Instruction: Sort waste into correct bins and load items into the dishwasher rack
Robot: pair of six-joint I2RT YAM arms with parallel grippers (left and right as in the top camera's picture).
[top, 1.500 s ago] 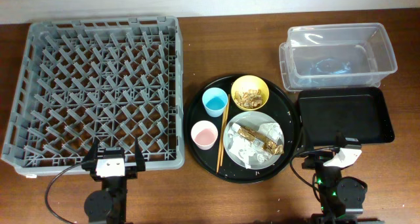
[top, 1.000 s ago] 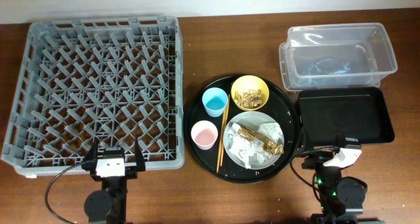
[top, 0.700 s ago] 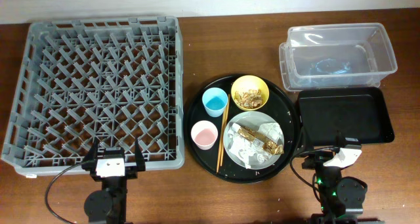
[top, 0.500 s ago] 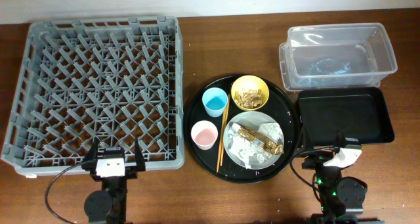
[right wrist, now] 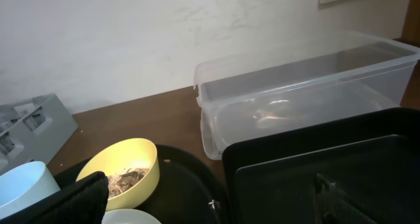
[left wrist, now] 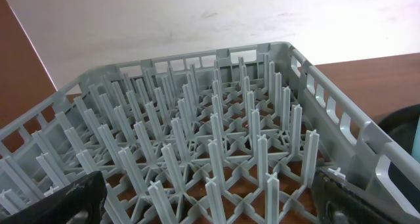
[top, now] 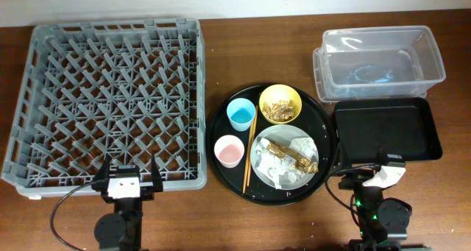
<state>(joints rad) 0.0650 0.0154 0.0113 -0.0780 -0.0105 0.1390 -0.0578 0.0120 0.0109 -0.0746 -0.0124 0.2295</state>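
The grey dishwasher rack [top: 110, 96] lies at the left and fills the left wrist view [left wrist: 210, 132]. On the large round black tray [top: 221, 129] stand a yellow bowl [top: 280, 104] with brown food scraps, a light blue cup [top: 241, 114], a pink cup [top: 229, 150] and a white plate [top: 265, 151]. The plate carries crumpled napkins [top: 283, 174] and a gold-brown wrapper [top: 294, 157]. Chopsticks [top: 249, 151] lie beside the plate. The clear tub [top: 379, 63] and black rectangular tray [top: 388, 132] are at the right. My left gripper [top: 131, 177] [left wrist: 213, 204] is open at the rack's front edge. My right gripper [top: 372, 175] [right wrist: 203, 201] is open at the black tray's front edge.
The right wrist view shows the yellow bowl [right wrist: 121, 168], the blue cup [right wrist: 23, 184], the clear tub [right wrist: 302, 86] and the black rectangular tray [right wrist: 328, 165]. A white wall stands behind the brown wooden table [top: 221, 221]. Cables trail from both arm bases at the front.
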